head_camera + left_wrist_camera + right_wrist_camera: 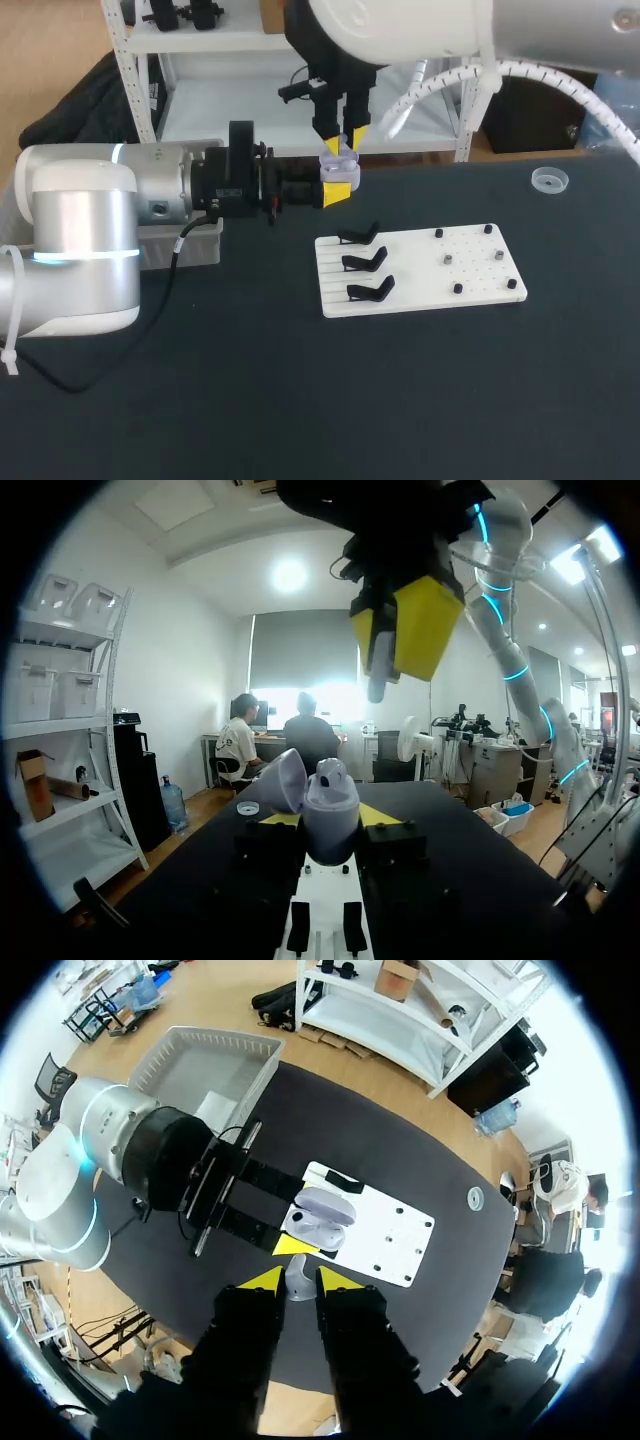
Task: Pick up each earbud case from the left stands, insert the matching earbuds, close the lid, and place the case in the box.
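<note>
The left arm is coming in from the left edge of the head view, and its left gripper [336, 190] is sitting in the upper middle of the frame, clamping the lavender earbud case [338, 166] between its two yellow-tipped fingers. In the left wrist view the case is standing upright between those fingers, with its lid [284, 779] hanging open and tilted to one side. The right arm is reaching down from the top of the head view, and its right gripper [343, 138] is hovering directly above the case, just apart from it. It is pinching a small pale earbud [377, 678] between its yellow pads; the earbud's stem is pointing down toward the open case. Below and to the right of both grippers, in the middle of the head view, a white board [420, 285] is lying flat on the dark table [300, 400]. Three black stands [364, 262] are lining the board's left side, and several small dark and grey pieces [449, 258] are dotting its right side; what they are cannot be told. A grey box [190, 245] is sitting at the left of the frame, partly hidden behind the left arm. A small clear round cap [549, 180] is lying at the upper right, well apart from the board.
</note>
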Motion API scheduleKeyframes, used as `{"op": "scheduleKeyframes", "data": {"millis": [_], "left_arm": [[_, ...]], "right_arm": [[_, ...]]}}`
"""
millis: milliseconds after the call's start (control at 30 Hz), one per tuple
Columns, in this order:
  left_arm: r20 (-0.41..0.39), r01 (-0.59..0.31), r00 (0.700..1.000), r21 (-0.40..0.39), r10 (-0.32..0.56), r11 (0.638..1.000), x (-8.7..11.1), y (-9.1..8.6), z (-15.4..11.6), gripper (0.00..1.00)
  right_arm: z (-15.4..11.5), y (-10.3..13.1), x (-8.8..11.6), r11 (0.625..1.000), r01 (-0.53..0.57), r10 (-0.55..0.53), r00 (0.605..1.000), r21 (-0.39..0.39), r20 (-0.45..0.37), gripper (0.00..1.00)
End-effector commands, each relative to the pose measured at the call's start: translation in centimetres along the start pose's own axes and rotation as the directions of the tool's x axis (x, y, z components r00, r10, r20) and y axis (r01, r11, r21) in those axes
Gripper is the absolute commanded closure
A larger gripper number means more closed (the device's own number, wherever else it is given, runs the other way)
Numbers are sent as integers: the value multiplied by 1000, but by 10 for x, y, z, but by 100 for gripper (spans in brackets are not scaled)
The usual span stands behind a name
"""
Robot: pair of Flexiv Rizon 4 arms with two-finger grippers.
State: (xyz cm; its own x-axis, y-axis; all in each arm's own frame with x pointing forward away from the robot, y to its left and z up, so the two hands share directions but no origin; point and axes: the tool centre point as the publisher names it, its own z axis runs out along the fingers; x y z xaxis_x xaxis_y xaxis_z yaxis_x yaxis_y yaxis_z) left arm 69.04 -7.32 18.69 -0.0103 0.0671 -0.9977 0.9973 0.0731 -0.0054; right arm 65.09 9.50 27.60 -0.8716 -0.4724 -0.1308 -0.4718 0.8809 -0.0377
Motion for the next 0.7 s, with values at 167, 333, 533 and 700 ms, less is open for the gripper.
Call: {"op": "scheduleKeyframes", "data": {"millis": [167, 333, 533, 700], "left_arm": [[2, -1, 1000, -2, 1, 1000, 0, 0, 0, 100], [2, -1, 1000, -2, 1, 1000, 0, 0, 0, 100], [2, -1, 1000, -2, 1, 1000, 0, 0, 0, 100], [2, -1, 1000, -2, 1, 1000, 0, 0, 0, 100]], "right_arm": [[-1, 0, 3, 1000, -1, 1, 1000, 0, 4, 100], [-1, 0, 3, 1000, -1, 1, 1000, 0, 4, 100], [8, 7, 1, 1000, 10, -10, 1000, -7, -3, 100], [15, 8, -2, 1000, 12, -12, 1000, -6, -6, 100]]}}
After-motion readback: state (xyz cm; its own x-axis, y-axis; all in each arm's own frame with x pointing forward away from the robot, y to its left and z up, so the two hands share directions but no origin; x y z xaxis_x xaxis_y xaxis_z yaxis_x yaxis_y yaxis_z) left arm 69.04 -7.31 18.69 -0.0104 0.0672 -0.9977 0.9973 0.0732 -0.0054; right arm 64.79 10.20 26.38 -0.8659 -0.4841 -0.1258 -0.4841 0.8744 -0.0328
